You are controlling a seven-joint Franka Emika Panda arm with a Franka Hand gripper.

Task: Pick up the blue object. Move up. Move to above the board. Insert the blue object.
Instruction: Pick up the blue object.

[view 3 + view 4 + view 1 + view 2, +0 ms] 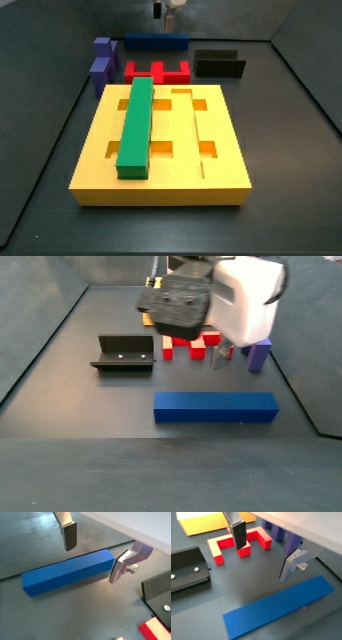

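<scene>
None of the four steps is done yet, as far as I can judge. Blue object (pixel 215 407) lies flat on the floor, not lifted, well apart from the board (pixel 227 160). In one wrist view the bar appears roughly between the two fingers, in the other it lies off to one side; no contact visible. Jaws stand spread wide, nothing held.

So the pick looks about to start: gripper needs to come down and close on the bar, then lift, carry over to the board, insert. All of that is left.

Green bar (pixel 136 125) already sits in one long groove of the board; another groove beside it looks free, likely the target, but I can't confirm the fit from here.

Also around: red pieces (pixel 236 543), purple stepped block (pixel 102 57), the fixture (pixel 122 353).

Hard to read:
- In a side view the arm body blocks the gripper, so its height above the bar is unclear.
- In a side view the gripper is tiny at the far end, and the blue object is small behind the red pieces.
- Board is mostly out of the wrist views.
</scene>
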